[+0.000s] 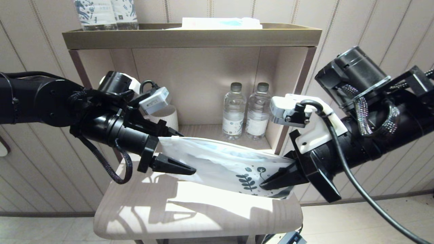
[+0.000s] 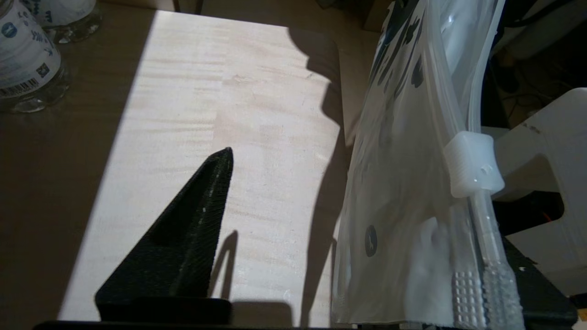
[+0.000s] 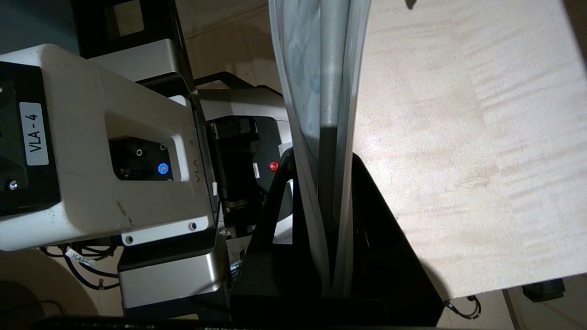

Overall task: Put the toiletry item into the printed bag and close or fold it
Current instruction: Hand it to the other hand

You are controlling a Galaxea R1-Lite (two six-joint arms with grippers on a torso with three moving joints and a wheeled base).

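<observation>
Above the pale wooden table (image 1: 190, 217): the printed bag (image 1: 217, 162) hangs stretched between the two claws, off the surface, sloping down toward the robot's right.
Printed bag: white translucent plastic, its blue-teal leaf print at the right-hand end; a white slider clip (image 2: 472, 170) sits on its long edge, seen in the left wrist view.
Toiletry item: the toothbrush (image 2: 486, 256) lies inside the bag along that edge; a grey shaft shows through the bag in the right wrist view.
Left claw (image 1: 176, 152): at the plain end of the bag, fingers spread apart; one finger (image 2: 183, 247) stands clear over the table, and the bag lies against the other finger at the frame's edge. That end is not gripped yet.
Right claw (image 1: 276, 176): at the printed end, both black fingers (image 3: 385, 238) pressed together on the bag, the plastic sandwiched between them.
Shelf behind: two water bottles (image 1: 245, 112) stand side by side in the open compartment, well behind the bag.
Top tray (image 1: 190, 37): carries a white-and-blue package (image 1: 222, 23).
</observation>
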